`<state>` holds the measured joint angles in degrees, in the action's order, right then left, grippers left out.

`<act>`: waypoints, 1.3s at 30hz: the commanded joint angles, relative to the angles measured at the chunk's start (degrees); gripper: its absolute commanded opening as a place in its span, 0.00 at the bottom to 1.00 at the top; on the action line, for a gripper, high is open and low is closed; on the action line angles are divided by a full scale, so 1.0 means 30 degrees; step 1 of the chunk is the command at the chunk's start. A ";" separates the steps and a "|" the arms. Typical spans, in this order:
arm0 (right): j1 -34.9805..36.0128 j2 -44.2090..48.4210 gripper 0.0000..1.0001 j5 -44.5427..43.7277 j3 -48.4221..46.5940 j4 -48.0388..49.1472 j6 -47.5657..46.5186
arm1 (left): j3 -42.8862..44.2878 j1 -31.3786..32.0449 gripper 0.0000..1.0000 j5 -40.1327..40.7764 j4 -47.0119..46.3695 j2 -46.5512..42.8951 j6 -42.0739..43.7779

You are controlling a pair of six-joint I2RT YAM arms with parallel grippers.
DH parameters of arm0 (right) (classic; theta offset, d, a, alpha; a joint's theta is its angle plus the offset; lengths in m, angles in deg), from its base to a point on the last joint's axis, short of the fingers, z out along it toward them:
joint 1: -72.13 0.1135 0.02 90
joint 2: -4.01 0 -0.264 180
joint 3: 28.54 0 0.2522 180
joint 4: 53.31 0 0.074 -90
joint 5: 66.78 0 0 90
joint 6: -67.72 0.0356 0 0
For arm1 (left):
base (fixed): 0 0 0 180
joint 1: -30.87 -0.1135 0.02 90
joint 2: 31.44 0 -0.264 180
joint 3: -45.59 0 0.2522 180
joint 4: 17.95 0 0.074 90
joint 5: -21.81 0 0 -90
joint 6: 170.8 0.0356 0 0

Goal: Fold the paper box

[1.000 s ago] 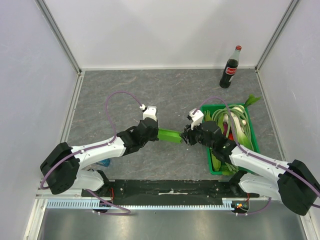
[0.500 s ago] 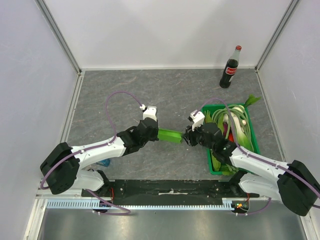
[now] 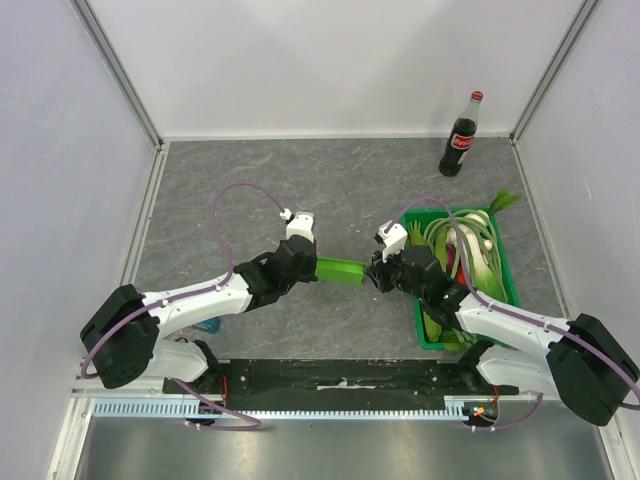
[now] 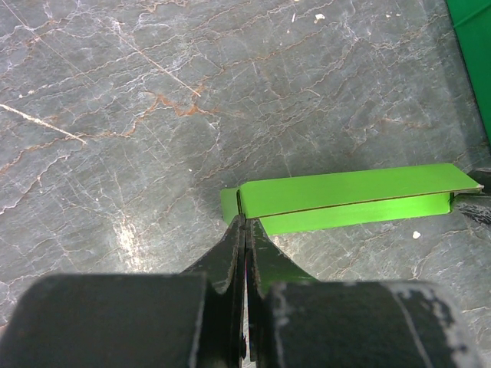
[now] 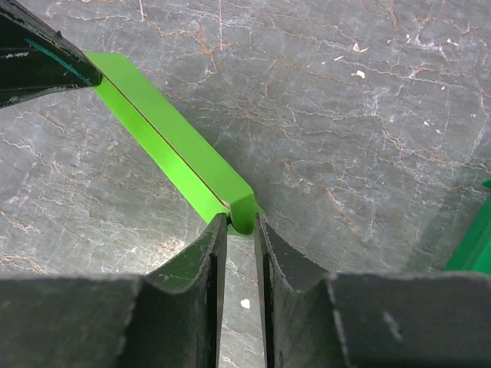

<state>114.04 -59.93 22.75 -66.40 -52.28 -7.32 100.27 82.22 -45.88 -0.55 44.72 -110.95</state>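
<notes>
The right gripper (image 5: pixel 237 224) has crept a little toward the middle of the top view, and its fingers have come closer together. They sit on both sides of the curled end of the paper box (image 3: pixel 338 269), which lies in the middle of that view. Whether they squeeze it yet cannot be told. The left gripper (image 4: pixel 244 231) pinches the other end tight, likely to keep the box steady for folding.

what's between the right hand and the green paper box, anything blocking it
Nothing visible stands between them. The right hand is at the paper box, its jaws apart on either side of the curled end. The left hand is shut on the opposite end, out of the way.
</notes>
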 commanded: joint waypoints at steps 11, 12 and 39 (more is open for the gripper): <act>0.0034 -0.0831 0.00 0.0977 -0.3770 -0.3721 0.4209 | 0.0098 0.0226 0.02 -0.0726 0.1717 0.0658 0.0412; 0.0092 -0.1008 0.00 0.1267 -0.4151 -0.4221 0.4502 | 0.0127 0.0226 0.02 -0.0726 0.1717 0.0687 0.0441; -0.1782 -0.1244 0.00 0.5544 -0.3455 -0.3174 1.6514 | 0.0098 0.0490 0.02 -0.0697 0.1834 0.0512 0.0353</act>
<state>109.54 -65.38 35.06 -78.25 -71.87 35.15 100.67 82.17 -43.00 0.83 44.83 -109.88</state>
